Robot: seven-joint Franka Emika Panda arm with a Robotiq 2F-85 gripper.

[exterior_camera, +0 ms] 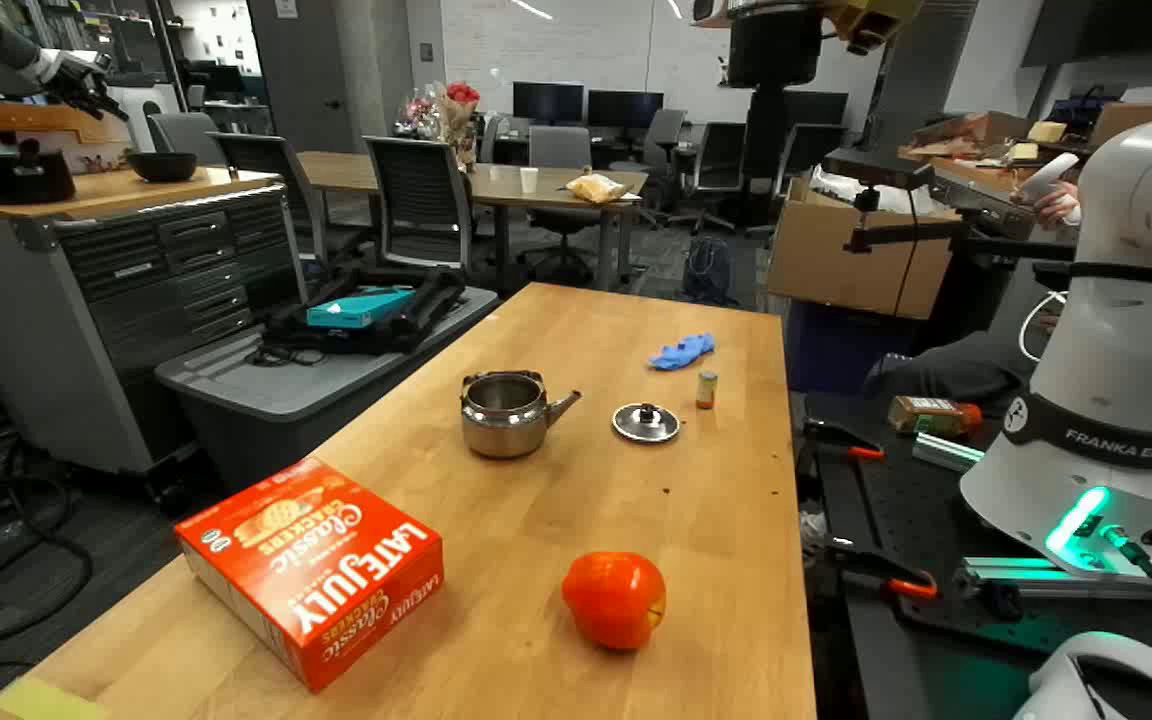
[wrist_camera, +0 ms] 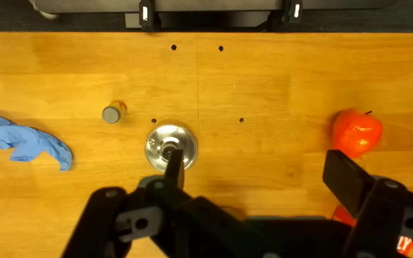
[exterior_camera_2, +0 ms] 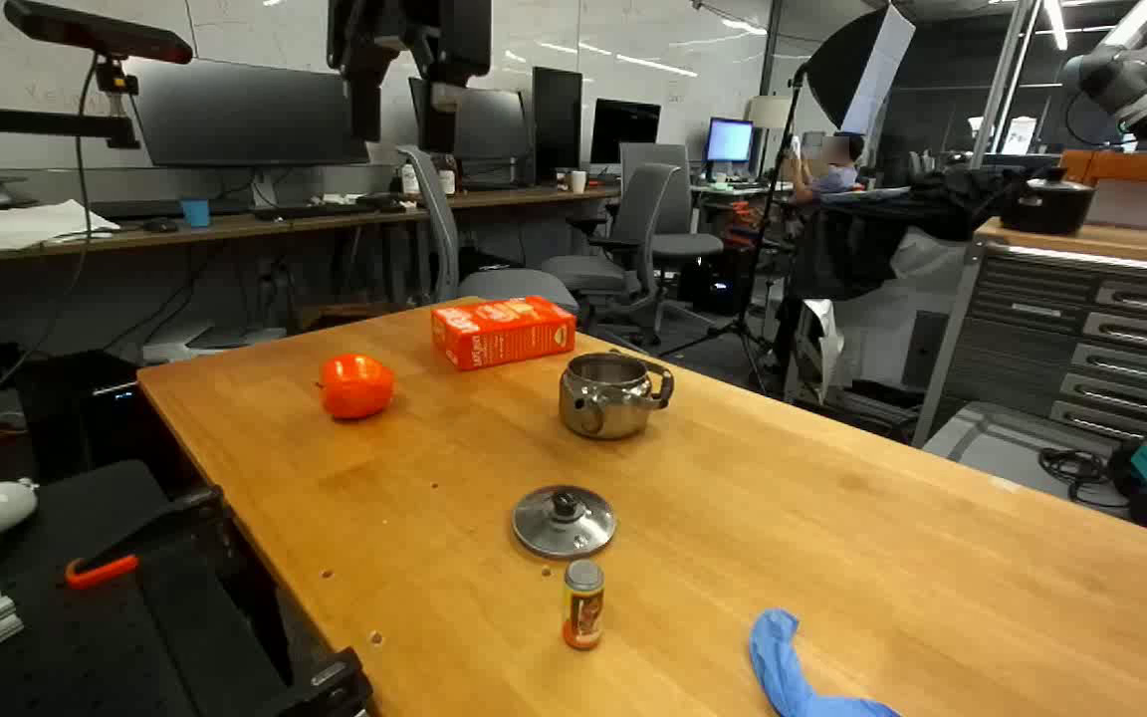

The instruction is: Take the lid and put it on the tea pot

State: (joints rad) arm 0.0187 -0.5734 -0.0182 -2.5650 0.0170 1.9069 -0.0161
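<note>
The lid (exterior_camera: 645, 430) is a shiny silver disc with a black knob. It lies flat on the table, knob up, beside the tea pot, in both exterior views (exterior_camera_2: 564, 533). The tea pot (exterior_camera: 503, 425) is silver, with a spout and a handle, and stands upright with its top open (exterior_camera_2: 605, 408). My gripper (exterior_camera_2: 401, 115) is open and empty, high above the table. In the wrist view its jaws (wrist_camera: 255, 161) are wide apart; the left finger overlaps the edge of the lid (wrist_camera: 161, 138) in the picture. The gripper body hides the pot there.
A small spice jar (exterior_camera_2: 583, 607) stands close to the lid. A blue glove (exterior_camera: 682, 352) lies beyond it. An orange-red ball-like fruit (exterior_camera: 616, 600) and a red cracker box (exterior_camera: 311, 570) are on the table (exterior_camera: 536, 520). Clamps (exterior_camera: 881, 570) sit along the robot-side edge.
</note>
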